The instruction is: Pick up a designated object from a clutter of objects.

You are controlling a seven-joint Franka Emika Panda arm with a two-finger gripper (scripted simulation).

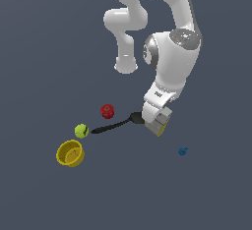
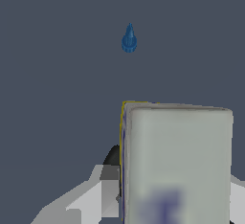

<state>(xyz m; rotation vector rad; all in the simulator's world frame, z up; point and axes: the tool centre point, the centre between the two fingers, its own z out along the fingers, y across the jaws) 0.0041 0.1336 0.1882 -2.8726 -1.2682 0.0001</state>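
The gripper is straddling the carton near the tabletop's middle, beside the black spatula; whether its fingers are already pinching is unclear. A firm, centred squeeze and a straight lift should be sparing the neighbours.

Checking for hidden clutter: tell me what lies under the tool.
Directly below the tool sits the carton, its grey face filling the lower right part of the wrist view. The black spatula ends beside it. The floor under the carton is covered, so anything there cannot be seen.
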